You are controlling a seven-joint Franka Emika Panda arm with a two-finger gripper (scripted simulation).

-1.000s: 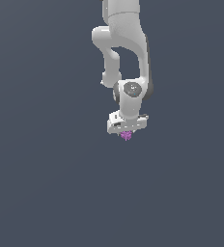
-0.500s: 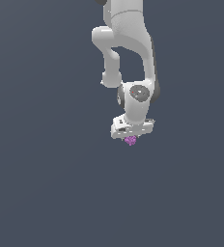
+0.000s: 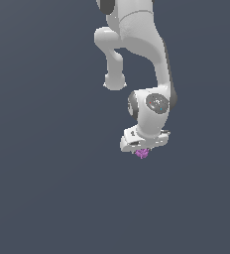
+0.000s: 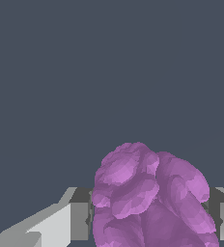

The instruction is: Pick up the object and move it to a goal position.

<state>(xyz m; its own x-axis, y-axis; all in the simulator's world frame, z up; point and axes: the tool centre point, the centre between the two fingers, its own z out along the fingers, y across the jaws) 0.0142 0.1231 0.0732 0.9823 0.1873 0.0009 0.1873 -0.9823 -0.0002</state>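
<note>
Gripper (image 3: 143, 149) just right of centre in the exterior view, clamped on the object (image 3: 142, 153), which protrudes below the fingers (image 4: 77, 219). Object is lumpy, likely light and rigid; uneven faces could slip, so a mid-body hold seems safest.

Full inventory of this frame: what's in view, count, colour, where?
object: 1, magenta-purple, lumpy; between the gripper's fingers, under the hand; fills the space between them in the wrist view.
background: 1, plain dark grey-blue; fills both views, with no edge or marking visible.
gripper: 1, white with grey fingers; shut on the object, near the exterior view's centre.
arm: 1, white with dark joint rings; comes down from the exterior view's top to the gripper.
</note>
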